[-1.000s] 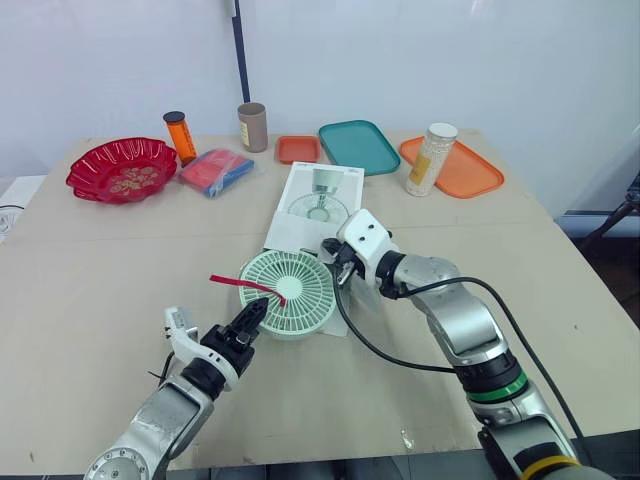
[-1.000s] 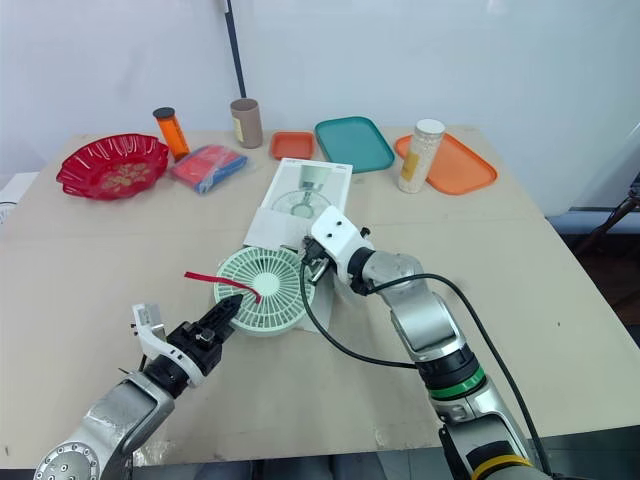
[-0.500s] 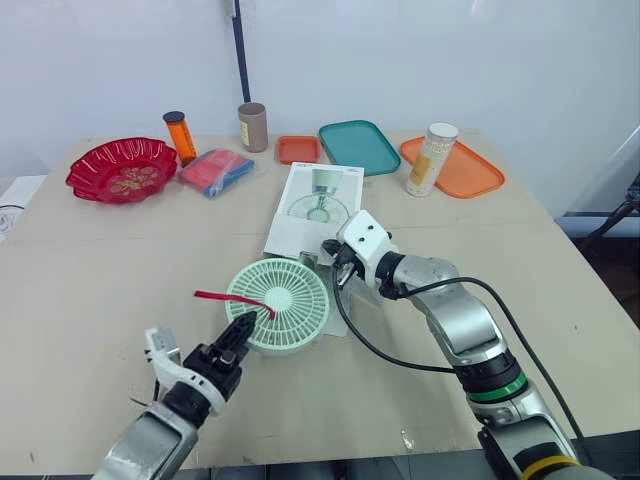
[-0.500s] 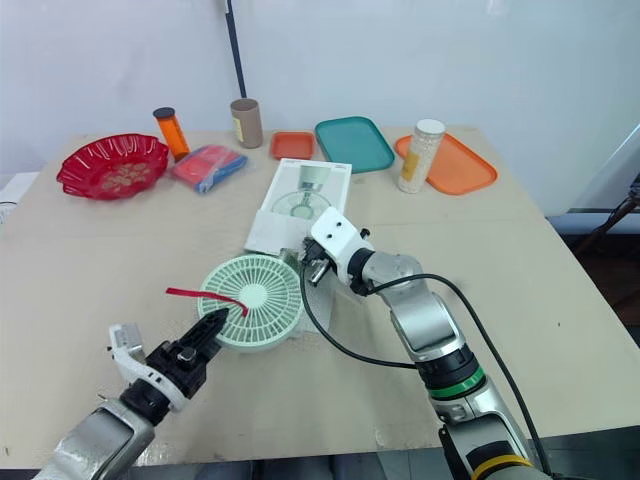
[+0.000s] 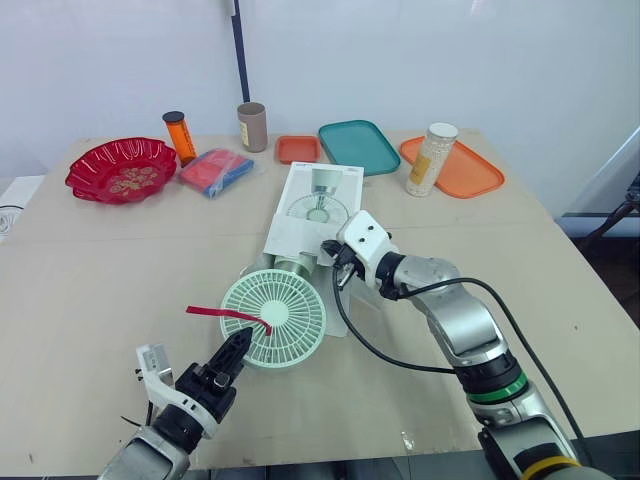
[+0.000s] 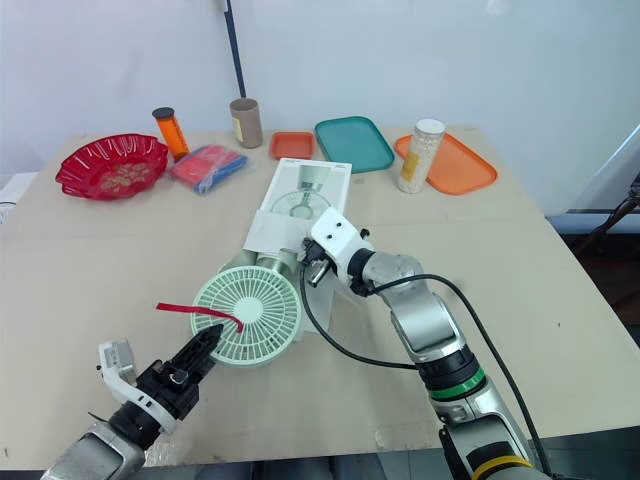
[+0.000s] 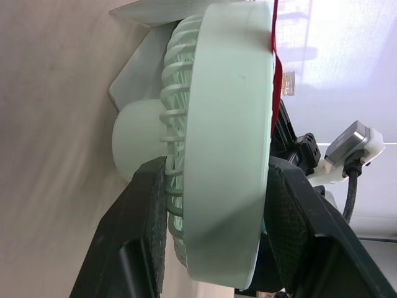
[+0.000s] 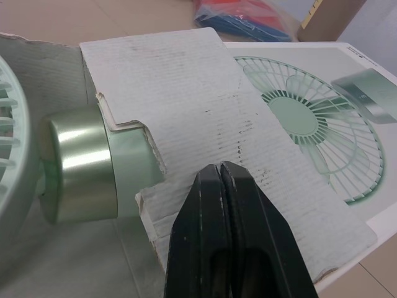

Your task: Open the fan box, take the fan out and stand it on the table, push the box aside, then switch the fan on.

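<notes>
The mint-green fan [image 5: 275, 320] lies on its side on the table, its round grille facing me and a red ribbon [image 5: 225, 314] trailing from its middle. My left gripper [image 5: 238, 347] is shut on the fan's rim [image 7: 229, 124], one finger on each face. The fan's shiny cylindrical base [image 8: 80, 164] sticks out of the white fan box [image 5: 318, 205], which lies flat with a fan picture on top. My right gripper [image 5: 335, 262] is shut, its tips [image 8: 220, 171] resting on the box's torn cardboard flap [image 8: 186, 112].
Along the far edge stand a red bowl [image 5: 122, 168], an orange bottle [image 5: 180, 136], a blue-red packet [image 5: 216, 170], a brown cup [image 5: 253, 126], a small orange tray [image 5: 298, 149], a teal tray [image 5: 358, 146], and an orange tray [image 5: 470, 170] with a white jar [image 5: 431, 158].
My left gripper has drawn back toward me with the fan, sliding it further out of the box so its base now shows. The right gripper has stayed on the flap.
</notes>
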Robot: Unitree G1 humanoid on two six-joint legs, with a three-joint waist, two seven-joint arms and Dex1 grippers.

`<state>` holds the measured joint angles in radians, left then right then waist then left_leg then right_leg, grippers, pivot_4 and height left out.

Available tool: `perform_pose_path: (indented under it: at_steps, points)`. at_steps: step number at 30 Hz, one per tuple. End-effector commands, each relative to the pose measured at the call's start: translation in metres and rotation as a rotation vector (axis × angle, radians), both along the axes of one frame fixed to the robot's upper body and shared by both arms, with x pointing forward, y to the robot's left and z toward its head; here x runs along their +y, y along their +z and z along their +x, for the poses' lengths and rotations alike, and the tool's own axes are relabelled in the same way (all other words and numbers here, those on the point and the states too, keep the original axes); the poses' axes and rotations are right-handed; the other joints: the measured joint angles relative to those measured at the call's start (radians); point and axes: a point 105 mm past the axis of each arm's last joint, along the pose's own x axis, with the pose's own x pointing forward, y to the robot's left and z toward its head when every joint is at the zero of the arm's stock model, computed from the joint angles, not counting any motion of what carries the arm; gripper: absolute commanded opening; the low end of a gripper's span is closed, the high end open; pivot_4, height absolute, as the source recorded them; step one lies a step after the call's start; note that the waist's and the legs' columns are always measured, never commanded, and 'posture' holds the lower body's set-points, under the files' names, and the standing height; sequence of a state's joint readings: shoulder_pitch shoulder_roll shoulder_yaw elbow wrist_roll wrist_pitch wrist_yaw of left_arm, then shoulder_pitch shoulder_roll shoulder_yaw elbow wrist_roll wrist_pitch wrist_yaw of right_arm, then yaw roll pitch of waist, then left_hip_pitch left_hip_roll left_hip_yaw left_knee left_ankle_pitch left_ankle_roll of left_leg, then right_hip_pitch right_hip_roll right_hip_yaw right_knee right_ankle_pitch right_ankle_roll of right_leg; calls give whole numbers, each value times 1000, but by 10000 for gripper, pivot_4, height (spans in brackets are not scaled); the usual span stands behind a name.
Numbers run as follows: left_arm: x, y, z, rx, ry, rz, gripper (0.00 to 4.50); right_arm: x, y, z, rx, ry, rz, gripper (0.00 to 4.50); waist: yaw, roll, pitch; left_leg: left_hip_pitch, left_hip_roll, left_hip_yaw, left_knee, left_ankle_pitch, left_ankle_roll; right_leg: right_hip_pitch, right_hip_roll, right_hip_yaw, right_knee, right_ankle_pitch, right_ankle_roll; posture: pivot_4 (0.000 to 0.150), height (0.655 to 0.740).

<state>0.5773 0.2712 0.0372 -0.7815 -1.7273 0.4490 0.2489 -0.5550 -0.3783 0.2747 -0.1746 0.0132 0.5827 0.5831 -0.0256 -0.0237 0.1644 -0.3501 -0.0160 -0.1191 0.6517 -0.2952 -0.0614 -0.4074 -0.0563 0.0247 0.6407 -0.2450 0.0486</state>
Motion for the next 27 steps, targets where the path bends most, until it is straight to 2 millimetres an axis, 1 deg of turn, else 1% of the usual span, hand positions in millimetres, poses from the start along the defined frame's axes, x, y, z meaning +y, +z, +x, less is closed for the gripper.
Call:
perform_pose_path:
  at_steps: [1, 3, 7, 10, 18, 23, 27]
  points:
    - [4, -14, -11, 76, 13, 53, 16989, -9, -20, 0, 69, -33, -41, 0, 0, 0, 0, 0, 0, 0, 0, 0, 0, 0, 0, 0, 0, 0, 0, 1500, 7400]
    - [5, -15, -13, 85, 18, 61, 16989, -9, -20, 0, 69, -33, -41, 0, 0, 0, 0, 0, 0, 0, 0, -1, 0, 0, 0, 0, 0, -1, 0, 1500, 7400]
    - [8, -10, -14, 78, 36, 65, 16989, -9, -20, 0, 68, -30, -40, 0, 0, 0, 0, 0, 1, 0, 0, -1, 0, 0, 0, 0, 0, -1, 0, 1500, 7400]
    - [7, -9, -17, 88, 40, 61, 16989, -8, -20, 0, 67, -27, -39, 0, 0, 0, 0, 0, 1, 1, 0, -1, 0, 0, 0, 0, 0, -1, 0, 1500, 7400]
    - [5, -16, -27, 144, 45, 68, 16989, -6, -20, 0, 69, -23, -35, 0, 0, 0, 0, 0, 1, 1, 0, -2, 0, 0, 1, 0, 0, -2, -1, 1500, 7400]
    - [11, -20, -30, 169, 72, 83, 16989, -6, -20, -1, 72, -23, -34, 0, 0, 0, 0, 0, 2, 1, 0, -2, 0, 0, 1, 0, 0, -2, -1, 1500, 7400]
    - [12, -24, -33, 189, 66, 90, 16989, -6, -20, 0, 73, -25, -32, 0, 0, 0, 0, -1, 2, 2, 0, -2, 0, 0, 1, 0, 0, -2, -1, 1500, 7400]
